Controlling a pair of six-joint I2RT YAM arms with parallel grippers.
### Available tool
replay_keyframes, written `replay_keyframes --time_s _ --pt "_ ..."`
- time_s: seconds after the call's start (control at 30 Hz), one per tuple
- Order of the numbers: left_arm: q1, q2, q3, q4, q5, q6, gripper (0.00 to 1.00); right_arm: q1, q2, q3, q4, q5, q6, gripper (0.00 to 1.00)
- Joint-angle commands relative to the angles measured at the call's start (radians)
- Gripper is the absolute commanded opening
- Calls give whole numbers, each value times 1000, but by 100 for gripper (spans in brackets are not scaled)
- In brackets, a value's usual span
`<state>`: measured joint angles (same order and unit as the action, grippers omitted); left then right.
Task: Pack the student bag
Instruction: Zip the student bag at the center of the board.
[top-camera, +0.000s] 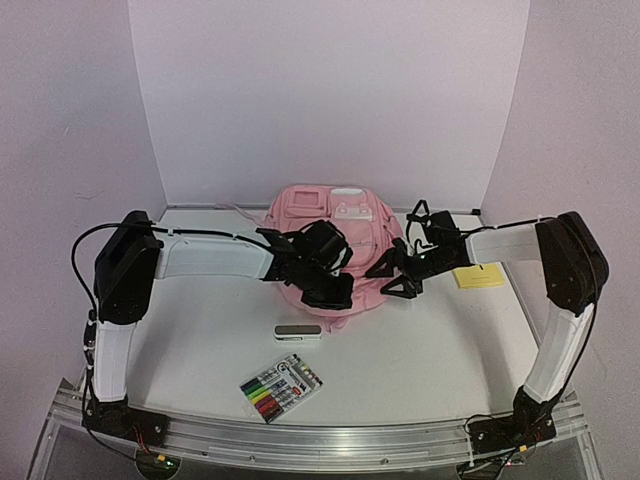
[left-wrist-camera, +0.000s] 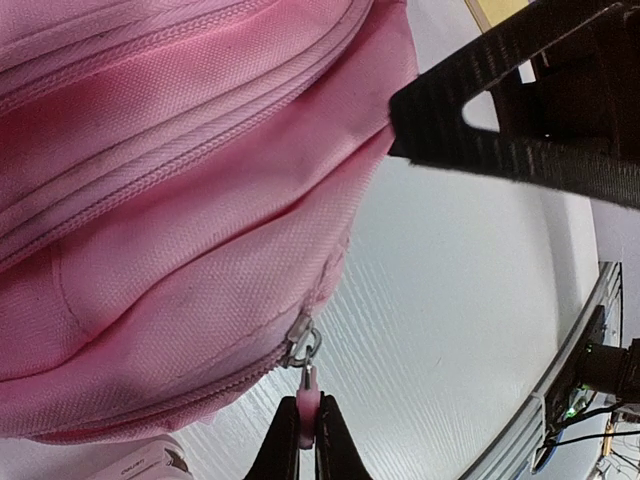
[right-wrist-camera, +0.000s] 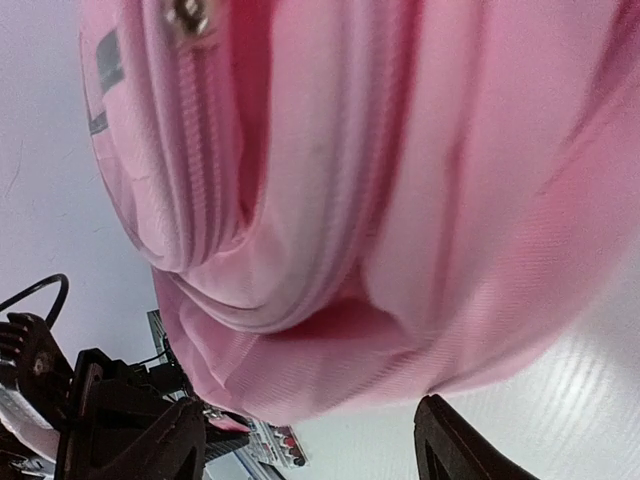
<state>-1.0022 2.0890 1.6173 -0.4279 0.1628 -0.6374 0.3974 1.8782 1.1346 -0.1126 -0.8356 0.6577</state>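
The pink student bag (top-camera: 338, 232) lies on the table at the back middle, its zipped front pockets towards me. My left gripper (top-camera: 334, 293) is at the bag's near edge. In the left wrist view it (left-wrist-camera: 308, 442) is shut on the pink zipper pull (left-wrist-camera: 308, 400) of the main compartment, whose zip looks closed. My right gripper (top-camera: 397, 279) is open at the bag's near right corner. In the right wrist view its fingers (right-wrist-camera: 457, 446) stand wide apart on either side of the bag's bulging fabric (right-wrist-camera: 380, 200), holding nothing.
A pack of coloured markers (top-camera: 281, 387) lies near the front of the table. A small white and grey box (top-camera: 298, 332) lies just in front of the bag. A yellow note pad (top-camera: 480, 276) lies at the right under the right arm.
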Motion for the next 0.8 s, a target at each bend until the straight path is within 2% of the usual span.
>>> replay_keyframes --time_s 0.0,0.13,0.2,0.3,0.33,0.4,0.77 --pt "-16 7 84 18 53 40 0 32 12 41 60 -10 45 69" --pt "-17 18 105 18 68 52 0 46 34 51 67 16 44 66" --pt "-18 23 112 22 81 56 0 47 59 57 68 32 50 57" --pt "-19 24 117 1 86 64 0 46 74 60 64 55 53 29" --pt "-19 20 110 -6 77 65 0 46 71 58 59 64 50 15" --pt "-18 -8 71 -4 50 55 0 40 55 50 32 72 31 1" --pt "49 -179 -146 -36 -82 56 0 -116 -24 30 -235 184 -224 0"
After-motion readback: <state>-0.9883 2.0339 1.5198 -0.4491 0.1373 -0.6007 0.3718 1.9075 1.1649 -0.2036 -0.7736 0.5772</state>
